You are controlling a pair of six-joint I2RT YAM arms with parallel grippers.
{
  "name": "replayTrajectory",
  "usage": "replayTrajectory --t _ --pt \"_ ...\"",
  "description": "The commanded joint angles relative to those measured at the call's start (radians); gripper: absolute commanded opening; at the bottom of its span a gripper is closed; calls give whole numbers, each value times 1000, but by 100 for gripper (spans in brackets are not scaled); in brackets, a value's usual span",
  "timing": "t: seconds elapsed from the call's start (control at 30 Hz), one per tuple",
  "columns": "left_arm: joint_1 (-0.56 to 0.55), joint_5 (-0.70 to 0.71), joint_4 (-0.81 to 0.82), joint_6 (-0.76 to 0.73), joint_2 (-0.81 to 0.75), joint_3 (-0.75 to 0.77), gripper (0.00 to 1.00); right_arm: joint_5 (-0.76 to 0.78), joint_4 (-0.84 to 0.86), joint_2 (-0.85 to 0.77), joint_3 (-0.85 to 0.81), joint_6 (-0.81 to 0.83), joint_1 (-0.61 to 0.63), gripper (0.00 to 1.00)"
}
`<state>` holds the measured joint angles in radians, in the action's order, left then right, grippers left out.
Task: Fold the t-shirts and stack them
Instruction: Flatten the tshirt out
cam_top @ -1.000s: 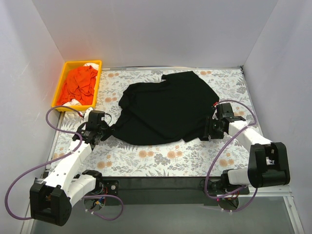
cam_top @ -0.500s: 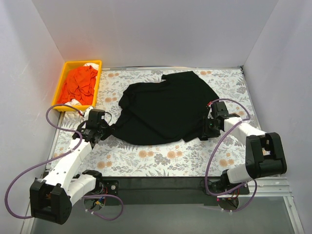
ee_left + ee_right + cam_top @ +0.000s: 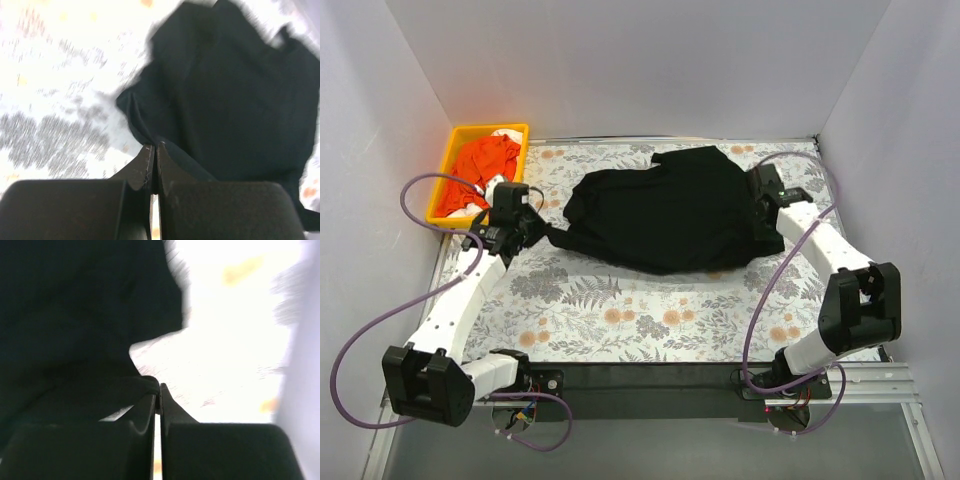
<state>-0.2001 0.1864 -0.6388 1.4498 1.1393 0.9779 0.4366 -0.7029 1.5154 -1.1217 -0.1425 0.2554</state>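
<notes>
A large black t-shirt (image 3: 665, 210) lies bunched across the middle of the floral table, stretched between both arms. My left gripper (image 3: 542, 228) is shut on the shirt's left edge, which pulls out into a thin point there. In the left wrist view the black t-shirt (image 3: 235, 95) fans out from my shut left gripper (image 3: 152, 146). My right gripper (image 3: 757, 192) is shut on the shirt's right edge. In the right wrist view a fold of black t-shirt (image 3: 75, 330) is pinched at the tips of my right gripper (image 3: 159, 386). Orange t-shirts (image 3: 485, 168) lie heaped in a tray.
The yellow tray (image 3: 445, 172) stands at the back left corner, just behind my left wrist. White walls close the table on three sides. Purple cables loop from both arms. The floral tablecloth (image 3: 640, 320) shows in front of the shirt.
My right gripper closed on the shirt's right edge and moved toward the back. My left gripper moved back and up with its edge, and the shirt's near hem shifted back with them.
</notes>
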Motion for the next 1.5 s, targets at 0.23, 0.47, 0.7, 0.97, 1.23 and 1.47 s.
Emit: replayTrajectory --t 0.23,0.47,0.7,0.97,1.23,1.47 --pt "37 82 -79 -40 -22 177 0 340 -130 -299 -225 23 -4 1" --pt "37 65 -101 41 -153 -146 0 -25 -219 -491 84 -181 -7 1" --pt "37 54 -79 70 -222 -357 0 -362 -268 -621 302 -295 -8 34" --pt "37 84 -50 34 -227 -364 0 -369 -192 -522 254 -252 -7 47" --pt "37 61 -30 27 -223 -367 0 -348 105 -308 267 -240 -11 43" --pt "37 58 -19 41 -225 -378 0 -346 321 -71 267 -238 -33 40"
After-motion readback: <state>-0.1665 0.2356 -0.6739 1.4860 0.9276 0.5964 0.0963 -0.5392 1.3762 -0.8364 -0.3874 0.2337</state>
